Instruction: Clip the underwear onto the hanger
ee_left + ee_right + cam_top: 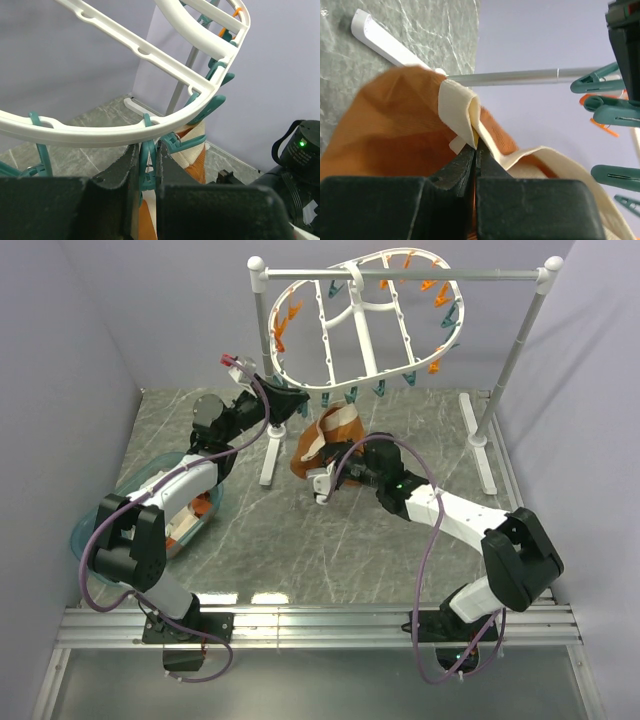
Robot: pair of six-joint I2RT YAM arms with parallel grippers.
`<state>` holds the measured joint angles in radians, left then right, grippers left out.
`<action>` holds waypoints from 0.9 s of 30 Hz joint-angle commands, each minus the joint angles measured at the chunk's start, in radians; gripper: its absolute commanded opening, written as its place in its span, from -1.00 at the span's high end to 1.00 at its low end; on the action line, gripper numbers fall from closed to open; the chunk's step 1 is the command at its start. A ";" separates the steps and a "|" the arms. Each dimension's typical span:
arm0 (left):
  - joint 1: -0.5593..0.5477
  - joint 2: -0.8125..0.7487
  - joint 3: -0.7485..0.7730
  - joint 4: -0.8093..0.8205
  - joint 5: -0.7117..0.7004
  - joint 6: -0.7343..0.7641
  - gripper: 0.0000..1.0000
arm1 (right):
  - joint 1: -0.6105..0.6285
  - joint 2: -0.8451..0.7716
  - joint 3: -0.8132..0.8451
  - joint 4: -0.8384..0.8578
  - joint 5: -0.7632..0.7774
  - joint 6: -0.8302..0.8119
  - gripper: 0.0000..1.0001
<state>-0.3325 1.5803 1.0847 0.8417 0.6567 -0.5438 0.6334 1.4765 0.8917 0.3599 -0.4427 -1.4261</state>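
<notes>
While the white oval hanger (362, 340) hangs tilted from the top rail of the grey-white pole stand (480, 274), both arms reach in below its near rim. The left hand (147, 156) is closed on a teal clothespin (147, 172) that dangles from the rim, one dark finger pressing on each side of the pin. Whether the squeeze has parted the pin's mouth cannot be told, since the fingers hide its lower end.

The right hand (475, 150) is clamped tight on the underwear (395, 120), pinching a fold of the cream waistband (456, 107) between its fingertips. The rust-orange briefs are lifted off the grey marbled counter (300, 550) and hang bunched just under the hanger's near edge, between the two hands. In the left wrist view the orange and cream cloth shows directly below the held pin, and a second teal pin (186, 141) lies just beside it; contact between that pin and the cloth is unclear.

More teal pins (597, 82) and an orange one (602, 125) hang to the right of the raised waistband. At the counter's left side, beside the left arm, sits a teal basin (82, 536) with white-and-orange garments (190, 515) inside.
</notes>
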 commanded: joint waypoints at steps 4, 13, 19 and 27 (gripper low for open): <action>-0.017 -0.011 0.020 0.036 0.119 -0.033 0.99 | -0.001 0.010 0.088 -0.038 0.004 0.096 1.00; -0.014 -0.006 0.011 0.088 0.195 -0.088 0.99 | -0.004 0.030 0.254 -0.190 -0.065 0.245 1.00; -0.010 -0.008 0.007 0.143 0.225 -0.156 0.99 | -0.006 0.042 0.274 -0.214 -0.059 0.256 1.00; -0.004 -0.016 -0.005 0.158 0.258 -0.179 0.99 | -0.011 0.062 0.328 -0.204 -0.050 0.302 1.00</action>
<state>-0.3260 1.5814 1.0843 0.9337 0.7811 -0.7109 0.6292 1.5478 1.1595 0.1295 -0.4877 -1.1664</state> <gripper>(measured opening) 0.138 0.010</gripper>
